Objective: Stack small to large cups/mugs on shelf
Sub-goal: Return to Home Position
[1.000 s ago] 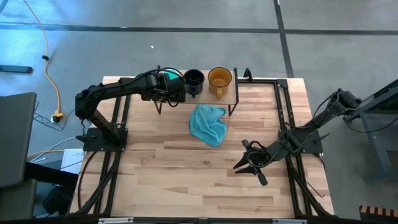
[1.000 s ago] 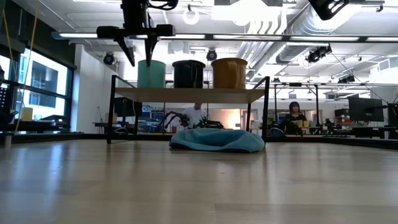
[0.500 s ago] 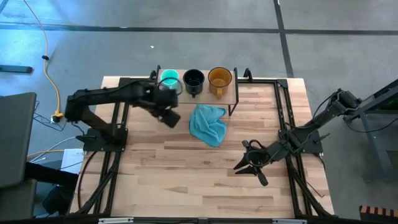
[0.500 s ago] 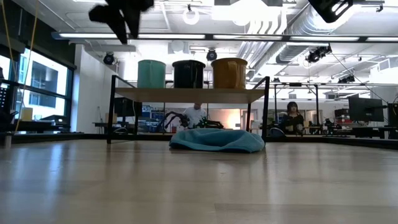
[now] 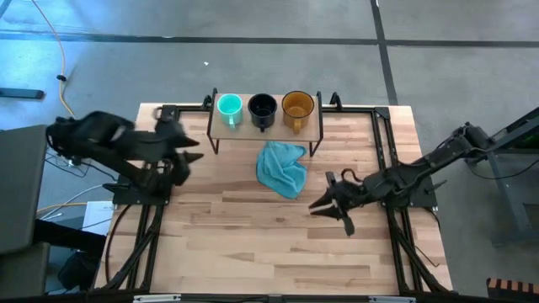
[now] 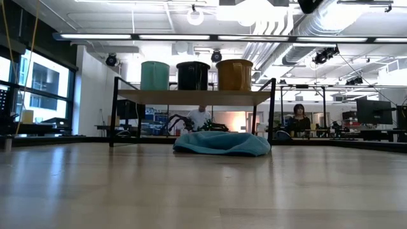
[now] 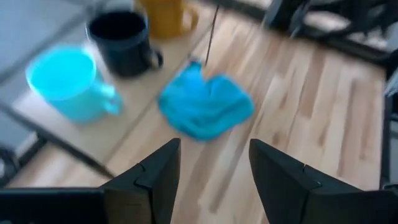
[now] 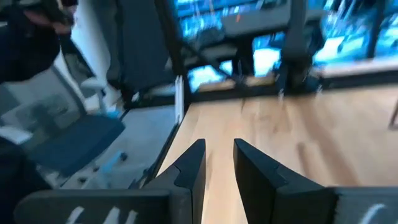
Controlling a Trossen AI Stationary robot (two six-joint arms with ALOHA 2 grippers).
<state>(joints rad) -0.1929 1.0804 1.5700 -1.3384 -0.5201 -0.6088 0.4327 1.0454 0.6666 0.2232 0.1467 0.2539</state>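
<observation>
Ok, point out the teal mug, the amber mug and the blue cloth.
teal mug (image 5: 229, 105), high view, its open mouth
amber mug (image 5: 297, 104), high view, its open mouth
blue cloth (image 5: 282, 168), high view, middle of the folds

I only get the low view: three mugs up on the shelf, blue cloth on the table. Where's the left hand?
Observer: The left hand hangs open over the left part of the table, apart from the shelf.
Operator: Which way do the handles point?
Observer: From above, the teal mug, navy mug and amber mug all have their handles toward the cloth.
Operator: And the right hand?
Observer: The right hand is over the table just right of the cloth, not touching it.
</observation>
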